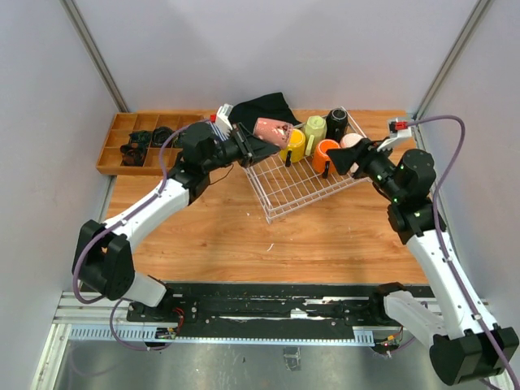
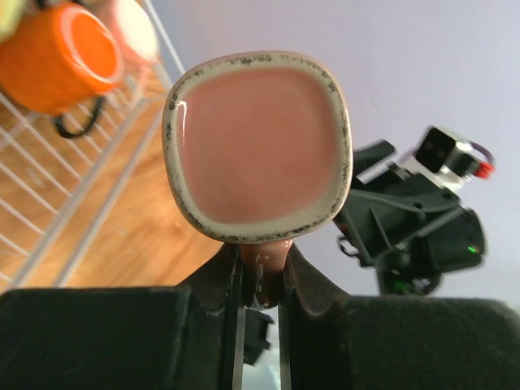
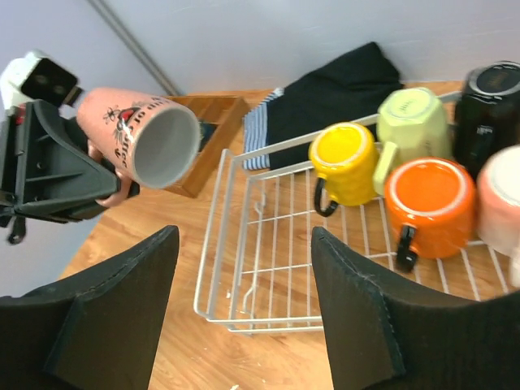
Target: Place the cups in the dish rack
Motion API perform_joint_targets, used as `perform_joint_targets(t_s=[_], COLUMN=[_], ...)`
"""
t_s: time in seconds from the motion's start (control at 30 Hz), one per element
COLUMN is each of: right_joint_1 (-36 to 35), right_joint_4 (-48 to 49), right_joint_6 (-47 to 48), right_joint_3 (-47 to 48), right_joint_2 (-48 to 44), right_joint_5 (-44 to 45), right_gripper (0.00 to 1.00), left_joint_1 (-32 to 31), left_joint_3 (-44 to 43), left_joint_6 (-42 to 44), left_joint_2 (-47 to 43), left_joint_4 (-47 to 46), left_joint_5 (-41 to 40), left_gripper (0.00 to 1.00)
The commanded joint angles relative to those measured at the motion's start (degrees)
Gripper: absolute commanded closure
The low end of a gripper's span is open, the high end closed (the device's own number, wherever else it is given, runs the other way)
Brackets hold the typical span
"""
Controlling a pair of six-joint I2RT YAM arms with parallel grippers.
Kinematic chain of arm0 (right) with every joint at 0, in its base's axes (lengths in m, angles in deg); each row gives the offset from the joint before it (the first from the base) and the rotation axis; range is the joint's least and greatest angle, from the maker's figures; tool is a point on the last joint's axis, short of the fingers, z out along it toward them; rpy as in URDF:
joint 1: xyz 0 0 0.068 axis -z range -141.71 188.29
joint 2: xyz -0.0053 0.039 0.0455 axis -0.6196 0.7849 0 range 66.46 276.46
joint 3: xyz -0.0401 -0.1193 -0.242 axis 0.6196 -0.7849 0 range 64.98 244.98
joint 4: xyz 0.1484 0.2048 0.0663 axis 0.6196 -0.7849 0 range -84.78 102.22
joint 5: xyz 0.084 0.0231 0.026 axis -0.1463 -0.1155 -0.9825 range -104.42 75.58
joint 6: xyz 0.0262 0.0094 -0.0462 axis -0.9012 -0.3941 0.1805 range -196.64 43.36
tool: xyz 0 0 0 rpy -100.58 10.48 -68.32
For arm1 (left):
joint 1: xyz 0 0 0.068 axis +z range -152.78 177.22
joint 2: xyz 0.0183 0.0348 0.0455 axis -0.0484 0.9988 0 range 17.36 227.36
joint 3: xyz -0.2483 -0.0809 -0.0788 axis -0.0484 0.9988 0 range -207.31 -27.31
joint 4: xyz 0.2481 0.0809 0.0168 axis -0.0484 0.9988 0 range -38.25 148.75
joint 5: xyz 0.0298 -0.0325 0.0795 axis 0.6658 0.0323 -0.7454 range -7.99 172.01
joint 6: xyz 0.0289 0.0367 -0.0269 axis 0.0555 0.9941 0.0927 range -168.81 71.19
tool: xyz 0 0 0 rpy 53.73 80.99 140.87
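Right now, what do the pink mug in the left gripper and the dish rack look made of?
Pink mug: likely glazed ceramic; its underside shines with highlights inside a paler speckled ring. The left gripper pinches its handle. Dish rack: thin white wire grid, probably coated metal; the coating type cannot be told.

Near the table's far edge, the left gripper [image 1: 244, 149] pinches the handle of a pale pink mug [image 1: 272, 130]. The right gripper [image 1: 348, 158], by the far right corner, has its fingers wide apart.
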Motion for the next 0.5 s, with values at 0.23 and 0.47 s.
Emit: perform_joint_targets(t_s=[0.23,0.47], right_joint_1=[4.9,5.4], right_joint_4=[-13.9,-18.7], right_joint_6=[6.9,9.9], right_joint_3=[2.9,5.7], right_joint_2=[-5.7,-5.2], right_joint_5=[2.6,4.4], right_gripper=[0.33,0.33], left_joint_1=[-0.8,-4.1], left_joint_3=[-17.5,-31.3], left_joint_6=[27.4,33.7], left_joint_2=[9.1,19.4], left_joint_4=[31.7,44.9], left_joint_5=[-18.2,-30.7], left_gripper=[1.0,0.99])
